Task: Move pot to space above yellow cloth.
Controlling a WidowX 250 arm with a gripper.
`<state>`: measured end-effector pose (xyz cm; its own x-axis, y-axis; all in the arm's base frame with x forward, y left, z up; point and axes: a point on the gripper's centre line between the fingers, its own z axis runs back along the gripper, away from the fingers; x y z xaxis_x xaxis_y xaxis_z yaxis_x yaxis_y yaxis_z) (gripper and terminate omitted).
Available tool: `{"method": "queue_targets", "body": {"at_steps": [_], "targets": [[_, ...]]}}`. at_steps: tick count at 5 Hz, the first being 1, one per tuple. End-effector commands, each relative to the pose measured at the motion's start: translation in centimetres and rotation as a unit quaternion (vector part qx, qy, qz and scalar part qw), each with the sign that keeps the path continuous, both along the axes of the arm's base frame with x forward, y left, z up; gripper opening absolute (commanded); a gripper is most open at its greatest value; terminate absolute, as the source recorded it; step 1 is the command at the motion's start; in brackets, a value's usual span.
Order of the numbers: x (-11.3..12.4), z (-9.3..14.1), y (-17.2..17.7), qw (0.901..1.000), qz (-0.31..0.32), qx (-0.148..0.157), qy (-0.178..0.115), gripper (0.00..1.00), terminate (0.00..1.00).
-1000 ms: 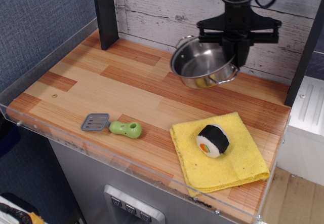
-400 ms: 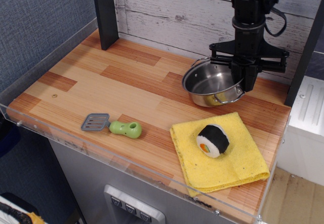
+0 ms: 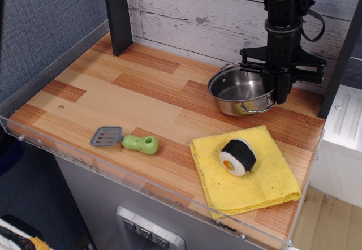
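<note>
The shiny steel pot [image 3: 237, 93] sits low at the back right of the wooden table, just behind the yellow cloth [image 3: 270, 177], level and at or just above the tabletop. My gripper [image 3: 280, 91] points straight down at the pot's right side and is shut on its rim. One wire loop handle shows at the pot's front right. The yellow cloth lies flat at the front right, apart from the pot.
A toy sushi roll [image 3: 237, 156] lies on the cloth. A spatula with a green handle [image 3: 139, 143] lies at the front left. A black post [image 3: 117, 15] stands at the back left. A clear acrylic rim [image 3: 113, 177] edges the table.
The pot was held tilted in the air one second ago. It has come down and to the right with my gripper, and it is now level and low behind the cloth.
</note>
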<state>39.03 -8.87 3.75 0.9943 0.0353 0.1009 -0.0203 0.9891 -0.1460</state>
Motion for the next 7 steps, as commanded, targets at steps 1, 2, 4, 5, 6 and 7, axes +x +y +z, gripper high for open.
{"method": "queue_targets", "body": {"at_steps": [1,2,4,5,6,7], "targets": [[-0.6,1.0,1.3,0.9996,0.027,0.005,-0.007,1.00,0.00],[-0.6,1.2,1.3,0.9995,0.027,0.010,-0.009,1.00,0.00],[-0.7,1.9,1.4,0.9995,0.028,-0.017,0.003,1.00,0.00],[-0.5,4.1,1.3,0.9990,0.007,-0.042,-0.017,1.00,0.00],[-0.8,6.8,1.4,0.9987,0.006,-0.039,-0.033,1.00,0.00],[-1.9,8.6,2.0,0.9984,0.015,-0.032,-0.044,1.00,0.00]]}}
